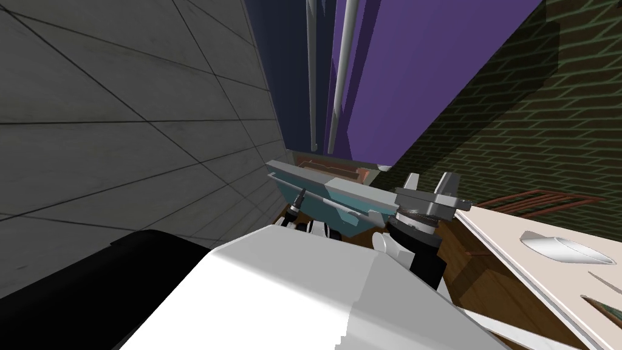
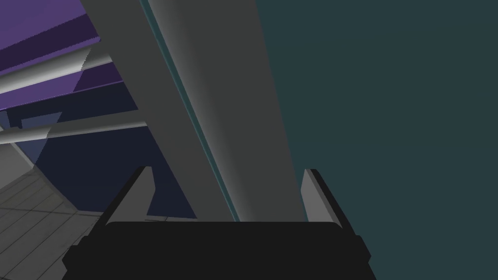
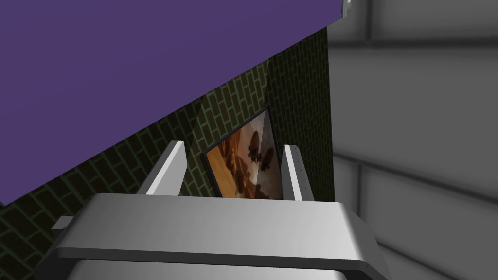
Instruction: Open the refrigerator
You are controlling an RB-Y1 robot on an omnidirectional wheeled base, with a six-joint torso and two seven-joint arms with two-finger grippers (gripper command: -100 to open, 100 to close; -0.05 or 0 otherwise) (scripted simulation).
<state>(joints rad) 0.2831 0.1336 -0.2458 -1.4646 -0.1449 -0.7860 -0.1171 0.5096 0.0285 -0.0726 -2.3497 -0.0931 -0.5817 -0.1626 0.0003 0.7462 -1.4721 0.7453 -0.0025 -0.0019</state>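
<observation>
1. Tall purple box-shaped refrigerator (image 1: 419,73) stands close ahead of us; we judge its doors heavy, stiff, held by a seal.
2. Grey-rimmed teal panel (image 1: 328,209) lies low at its foot; left gripper (image 2: 226,170) faces it, jaws wide, empty.
3. Two long grey round bar handles (image 1: 346,61) run up the front: rigid, smooth, likely slippery; we would clamp one crosswise.
4. Right gripper (image 1: 430,177) hangs beside, jaws wide, empty.

A grey tiled wall (image 1: 121,109) rose on the left and a dark green brick wall (image 1: 534,109) on the right. Near the brick wall stood a reddish-brown wire rack (image 1: 534,200). Beside it lay a pale flat panel (image 1: 504,243) that carried a white scoop-shaped object (image 1: 565,248), over brown wooden cabinets (image 1: 486,285).
</observation>
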